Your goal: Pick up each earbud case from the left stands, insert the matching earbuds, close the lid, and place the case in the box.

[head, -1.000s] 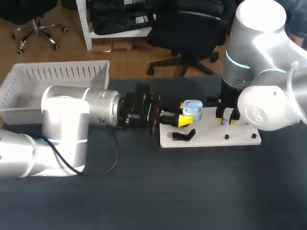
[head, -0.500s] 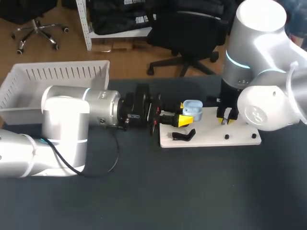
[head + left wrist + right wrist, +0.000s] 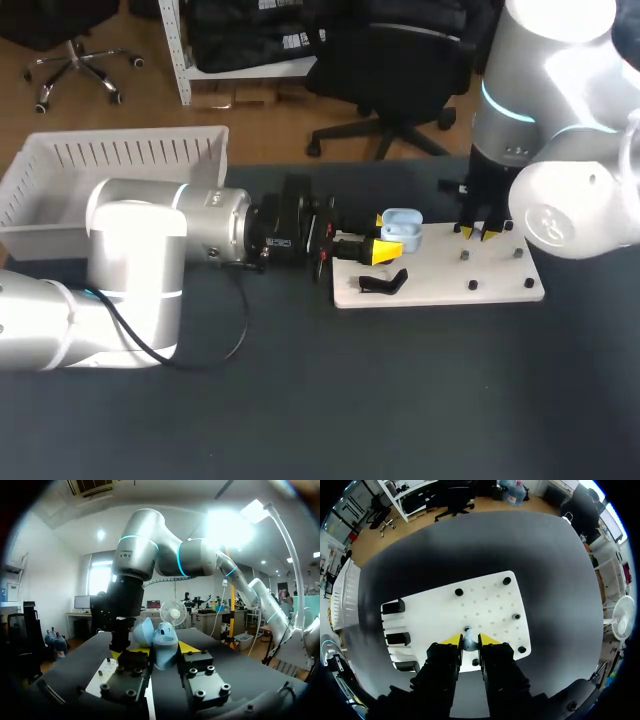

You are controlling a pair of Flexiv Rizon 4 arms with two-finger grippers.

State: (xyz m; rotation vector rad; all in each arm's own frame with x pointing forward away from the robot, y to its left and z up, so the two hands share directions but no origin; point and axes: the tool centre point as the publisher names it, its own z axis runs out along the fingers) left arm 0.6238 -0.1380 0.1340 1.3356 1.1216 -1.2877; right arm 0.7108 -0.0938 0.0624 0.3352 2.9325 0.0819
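holding an open pale-blue plastic earbud case (image 3: 158,639) is the left gripper (image 3: 163,651); the right gripper (image 3: 468,642) pinches a small whitish earbud (image 3: 468,638).

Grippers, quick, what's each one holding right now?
Left gripper: jaws shut on the blue earbud case.
Right gripper: jaws shut on an earbud.

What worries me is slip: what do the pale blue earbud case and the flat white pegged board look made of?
Pale blue earbud case: likely moulded plastic, smooth satin finish; rounded seamless shell with a soft highlight. Flat white pegged board: probably plastic or painted wood, matte; even white, no glare, neatly drilled holes; the pictures leave it open.
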